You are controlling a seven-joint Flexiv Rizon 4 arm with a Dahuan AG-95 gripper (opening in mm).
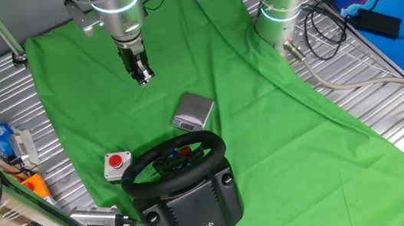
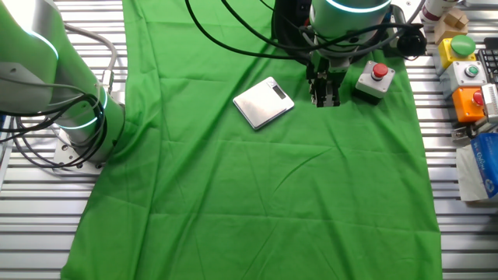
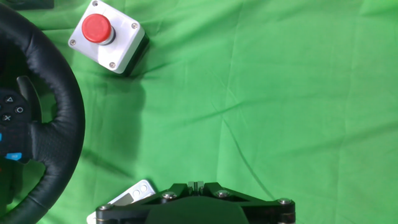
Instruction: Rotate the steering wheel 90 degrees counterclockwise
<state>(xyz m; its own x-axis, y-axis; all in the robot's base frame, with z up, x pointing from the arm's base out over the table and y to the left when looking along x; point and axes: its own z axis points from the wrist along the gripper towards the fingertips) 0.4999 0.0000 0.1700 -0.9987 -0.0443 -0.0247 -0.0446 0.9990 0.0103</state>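
The black steering wheel [image 1: 214,147] sits on its bulky black base [image 1: 191,211] at the near edge of the green cloth. In the hand view its thick rim [image 3: 62,124] fills the left edge, with hub buttons beside it. My gripper [image 1: 143,75] hangs above the cloth, well behind the wheel and apart from it. It also shows in the other fixed view [image 2: 325,97] and at the bottom of the hand view [image 3: 196,185]. Its fingers are together and hold nothing. I cannot make out the wheel in the other fixed view.
A small grey box with a red button [image 1: 117,163] [image 2: 376,80] [image 3: 107,36] stands next to the wheel. A flat silver device [image 1: 193,112] [image 2: 263,102] [image 3: 124,198] lies on the cloth below my gripper. A second arm's base [image 1: 281,3] stands at the cloth's edge.
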